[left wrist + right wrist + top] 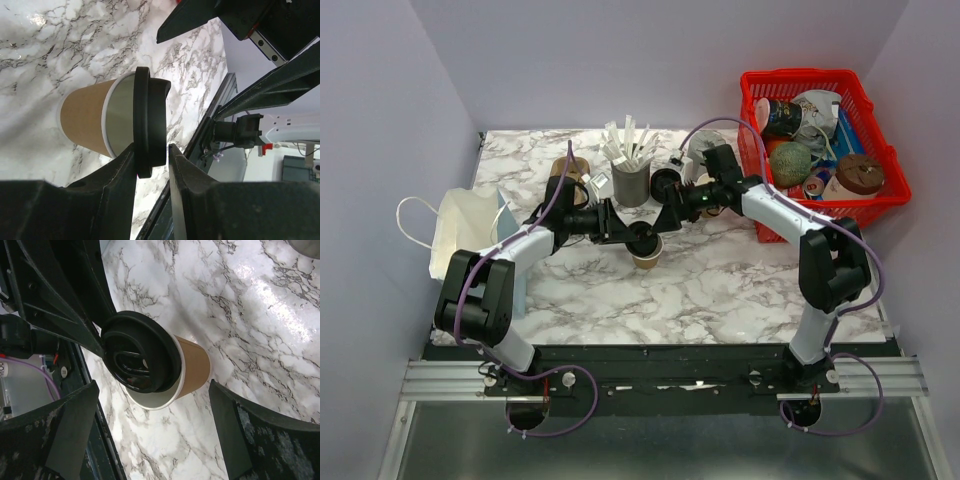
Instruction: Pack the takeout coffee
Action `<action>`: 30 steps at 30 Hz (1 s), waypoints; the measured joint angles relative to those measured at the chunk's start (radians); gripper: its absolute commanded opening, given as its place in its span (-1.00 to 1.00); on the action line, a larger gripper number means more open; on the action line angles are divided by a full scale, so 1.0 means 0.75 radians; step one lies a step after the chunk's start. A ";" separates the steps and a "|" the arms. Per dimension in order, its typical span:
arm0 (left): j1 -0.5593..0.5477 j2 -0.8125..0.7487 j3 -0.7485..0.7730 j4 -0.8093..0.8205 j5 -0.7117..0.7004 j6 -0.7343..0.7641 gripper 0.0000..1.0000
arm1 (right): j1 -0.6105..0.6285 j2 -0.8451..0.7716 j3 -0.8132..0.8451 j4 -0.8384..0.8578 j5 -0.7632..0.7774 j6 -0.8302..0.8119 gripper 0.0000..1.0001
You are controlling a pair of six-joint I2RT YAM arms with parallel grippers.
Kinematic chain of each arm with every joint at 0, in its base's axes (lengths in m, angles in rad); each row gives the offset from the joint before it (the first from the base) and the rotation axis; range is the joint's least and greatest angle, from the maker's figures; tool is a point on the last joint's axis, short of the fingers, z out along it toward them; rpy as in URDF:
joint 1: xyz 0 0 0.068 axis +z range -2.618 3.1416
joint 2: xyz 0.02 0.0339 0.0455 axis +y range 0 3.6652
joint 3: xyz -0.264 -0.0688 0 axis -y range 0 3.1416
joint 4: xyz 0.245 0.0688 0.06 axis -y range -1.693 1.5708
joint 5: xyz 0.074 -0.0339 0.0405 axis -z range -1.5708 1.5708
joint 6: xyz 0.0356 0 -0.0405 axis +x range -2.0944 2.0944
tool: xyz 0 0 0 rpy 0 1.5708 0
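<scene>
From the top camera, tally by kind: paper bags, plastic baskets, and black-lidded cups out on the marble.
White paper bag: 1
Red plastic basket: 1
Kraft paper cup with black lid: 1
Total: 3

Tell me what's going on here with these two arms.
The left gripper pinches the black lid by its rim and holds it askew over the cup on the table. The cup's white rim shows, so the lid is not seated. The right gripper is open, with a finger on either side of the cup, not touching it. A white bag sits at the left.
</scene>
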 measured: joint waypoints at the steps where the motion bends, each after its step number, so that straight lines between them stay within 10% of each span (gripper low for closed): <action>1: 0.003 0.000 0.005 -0.012 -0.006 0.011 -0.15 | 0.002 0.001 0.000 0.000 0.004 0.000 1.00; 30: 0.003 0.007 0.152 -0.233 -0.191 0.220 0.06 | 0.011 0.007 0.000 -0.001 0.073 -0.001 1.00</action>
